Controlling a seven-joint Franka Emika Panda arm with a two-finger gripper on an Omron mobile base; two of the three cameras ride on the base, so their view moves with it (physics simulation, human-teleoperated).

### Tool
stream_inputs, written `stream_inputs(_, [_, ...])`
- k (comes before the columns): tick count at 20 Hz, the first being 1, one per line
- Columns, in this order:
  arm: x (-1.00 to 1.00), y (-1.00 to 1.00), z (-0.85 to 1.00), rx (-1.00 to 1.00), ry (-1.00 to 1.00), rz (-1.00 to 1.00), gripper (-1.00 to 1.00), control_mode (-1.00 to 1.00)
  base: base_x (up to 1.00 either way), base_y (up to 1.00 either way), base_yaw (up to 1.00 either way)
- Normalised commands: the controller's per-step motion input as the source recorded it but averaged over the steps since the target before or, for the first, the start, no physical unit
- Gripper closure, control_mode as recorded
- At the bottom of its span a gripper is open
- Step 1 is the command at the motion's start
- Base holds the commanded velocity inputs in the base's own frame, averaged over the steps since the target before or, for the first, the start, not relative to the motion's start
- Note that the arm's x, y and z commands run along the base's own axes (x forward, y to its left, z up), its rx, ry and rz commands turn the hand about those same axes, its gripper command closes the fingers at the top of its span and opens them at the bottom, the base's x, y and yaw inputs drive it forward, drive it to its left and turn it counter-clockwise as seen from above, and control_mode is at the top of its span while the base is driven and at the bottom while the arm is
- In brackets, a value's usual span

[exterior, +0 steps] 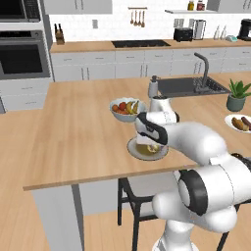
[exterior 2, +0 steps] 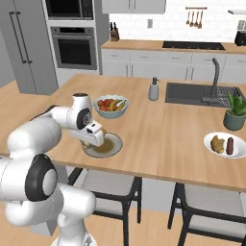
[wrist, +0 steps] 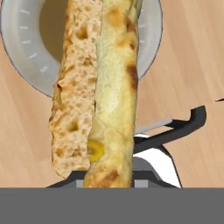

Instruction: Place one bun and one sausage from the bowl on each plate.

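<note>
Tool [wrist: 107, 181] pinching a bun [wrist: 98, 87] over the near plate [exterior 2: 106, 146] (far plate [exterior 2: 226, 153] already filled); sausage still owed.

The bun [wrist: 98, 92] runs past the hand view's top edge and hides much of the plate [wrist: 26, 57]. In both base views the arm covers the claw's fingertips.

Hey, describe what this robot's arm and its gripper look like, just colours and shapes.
The arm is glossy white, built of fat rounded segments with dark, nearly black rings and round caps at the joints. The gripper has a white body; its fingers barely show. No cables are visible.
</note>
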Motion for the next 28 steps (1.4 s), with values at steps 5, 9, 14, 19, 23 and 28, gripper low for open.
stream_inputs(5, [0.65,0.15,-0.63,0.02,-0.01,0.01,1.0,-1.0,0.0,0.0,0.0])
stream_inputs(9, [0.7,0.24,-0.52,0.01,-0.02,0.01,1.0,-1.0,0.0,0.0,0.0])
stream_inputs(14, [0.65,0.01,-0.42,0.0,-0.07,0.0,1.0,-1.0,0.0,0.0,0.0])
stream_inputs(19, [0.26,0.0,-0.31,0.0,-0.01,0.0,-1.0,-1.0,0.0,0.0,0.0])
stream_inputs(23, [-0.13,0.0,0.2,0.03,0.0,0.0,-1.0,-1.0,0.0,0.0,0.0])
stream_inputs(28, [-0.38,0.02,0.75,0.04,-0.01,0.0,-1.0,-1.0,0.0,0.0,0.0])
